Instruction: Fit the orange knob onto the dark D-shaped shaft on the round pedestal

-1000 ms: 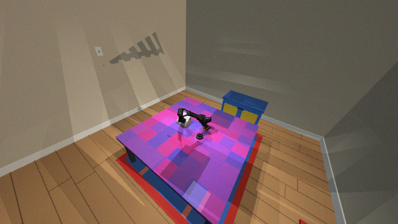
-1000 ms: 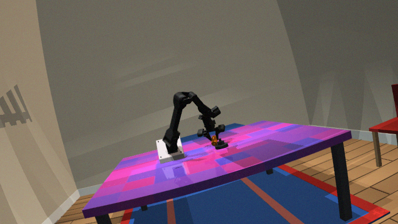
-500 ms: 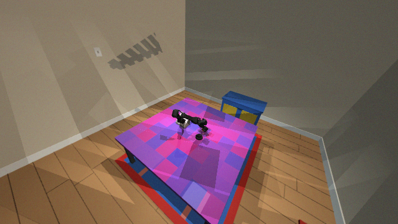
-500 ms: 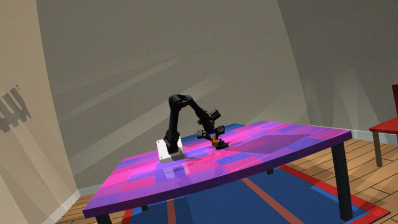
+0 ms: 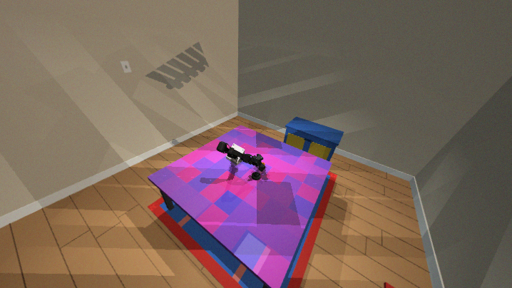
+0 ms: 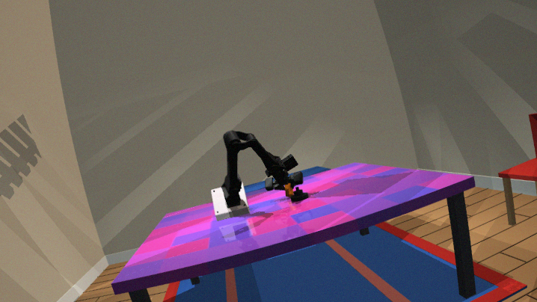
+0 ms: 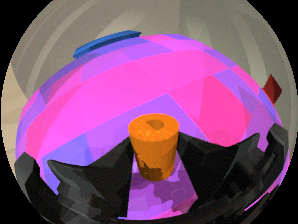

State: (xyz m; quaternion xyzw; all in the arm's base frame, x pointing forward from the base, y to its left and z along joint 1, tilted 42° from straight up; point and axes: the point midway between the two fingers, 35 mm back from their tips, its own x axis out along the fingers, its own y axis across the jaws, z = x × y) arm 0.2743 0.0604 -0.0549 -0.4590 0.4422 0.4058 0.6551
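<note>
The orange knob (image 5: 263, 164) (image 6: 289, 190) (image 7: 153, 147) is between the fingertips of my gripper (image 6: 288, 188) (image 7: 154, 150), which is shut on it. In the wrist view its end with the hole faces up and towards the camera. The hole's outline looks partly flat. The round dark pedestal (image 5: 256, 176) (image 6: 299, 197) stands on the table, with its short shaft (image 6: 298, 189) pointing up. In the exterior view the knob is just left of the shaft and apart from it, low over the table. The wrist view does not show the pedestal. The shaft's flat side cannot be seen.
The patchwork table (image 5: 229, 202) (image 6: 188, 246) carries the arm's white base (image 5: 237, 148) (image 6: 221, 204), behind and to the left of the pedestal. A blue cabinet (image 5: 314, 130) stands beyond the table. A red chair (image 6: 521, 170) stands off to the right in the exterior view.
</note>
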